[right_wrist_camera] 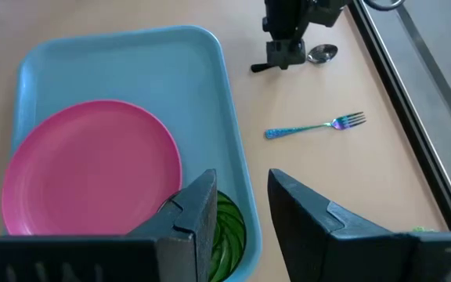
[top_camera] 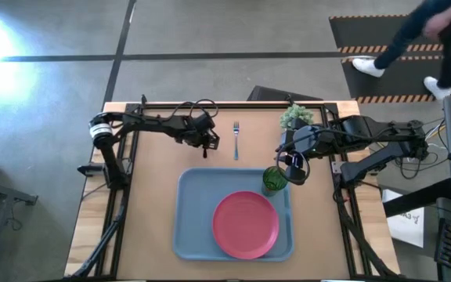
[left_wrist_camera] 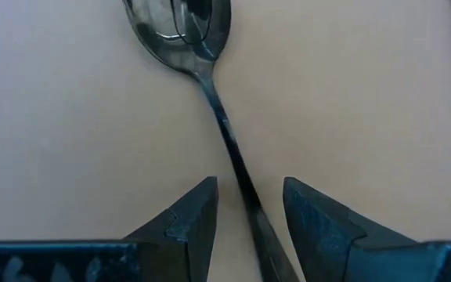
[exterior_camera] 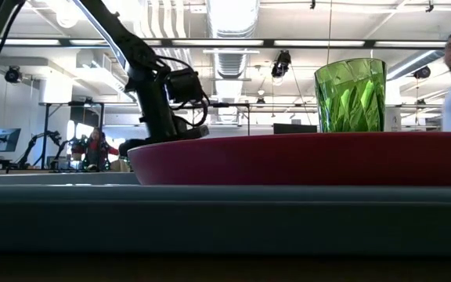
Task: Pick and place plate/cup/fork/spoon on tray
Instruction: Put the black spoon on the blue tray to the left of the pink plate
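My left pincer (left_wrist_camera: pixel 249 205) hung low over the desk (top_camera: pixel 155 157), upper left of the tray (top_camera: pixel 198 207), parted narrowly astride the spoon (left_wrist_camera: pixel 202 70) handle; my right pincer (right_wrist_camera: pixel 241 205) gaped empty above the cup (top_camera: pixel 272 179) — cup and plate (top_camera: pixel 246 225) sat on the tray; the fork (top_camera: pixel 236 139) lay upper centre.

Both arms (top_camera: pixel 155 121) showing dark, slim, jointed links; black cables (top_camera: pixel 198 104) looping above left pincer (top_camera: pixel 208 141); fingers (left_wrist_camera: pixel 186 223) showing dark, wedge-shaped, matte.
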Controlling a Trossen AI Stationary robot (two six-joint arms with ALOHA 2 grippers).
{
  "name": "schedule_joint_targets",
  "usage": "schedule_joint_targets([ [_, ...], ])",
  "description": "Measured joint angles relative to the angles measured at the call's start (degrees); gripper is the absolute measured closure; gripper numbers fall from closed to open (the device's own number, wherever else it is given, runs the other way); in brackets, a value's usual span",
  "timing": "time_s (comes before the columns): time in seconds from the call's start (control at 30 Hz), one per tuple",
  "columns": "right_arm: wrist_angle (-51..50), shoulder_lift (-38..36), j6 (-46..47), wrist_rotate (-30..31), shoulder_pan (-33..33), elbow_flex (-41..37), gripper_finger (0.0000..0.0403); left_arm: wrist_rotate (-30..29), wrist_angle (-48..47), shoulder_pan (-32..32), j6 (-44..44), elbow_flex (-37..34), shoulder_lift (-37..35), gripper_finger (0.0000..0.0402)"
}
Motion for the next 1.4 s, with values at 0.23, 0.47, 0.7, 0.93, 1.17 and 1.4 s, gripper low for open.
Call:
schedule_joint_targets([
  [0.23, 0.0, 0.0, 0.0, 0.0, 0.0, 0.0, 0.0296, -1.1, 2.1, 0.0, 0.0, 0.7, 0.6, 0.0270],
  [0.47, 0.0, 0.0, 0.1, 0.0, 0.0, 0.0, 0.0296, -1.3, 3.6, 0.3, 0.0, 0.6, 0.8, 0.0270],
  [0.7, 0.0, 0.0, 0.6, 0.0, 0.0, 0.0, 0.0296, -1.4, 3.7, 0.3, 0.0, 0.4, 0.9, 0.0270],
  [0.93, 0.0, 0.0, 0.7, 0.0, 0.0, 0.0, 0.0296, -1.5, 5.4, 0.3, 0.0, 0.2, 0.9, 0.0295],
  [1.17, 0.0, 0.0, 0.7, 0.0, 0.0, 0.0, 0.0298, -1.3, 10.5, 0.3, -0.1, 0.3, 0.9, 0.0304],
  [1.4, -0.1, 0.0, 0.6, -0.2, 0.1, 0.0, 0.0307, -1.3, 9.5, 0.3, -0.1, 0.1, 0.9, 0.0304],
])
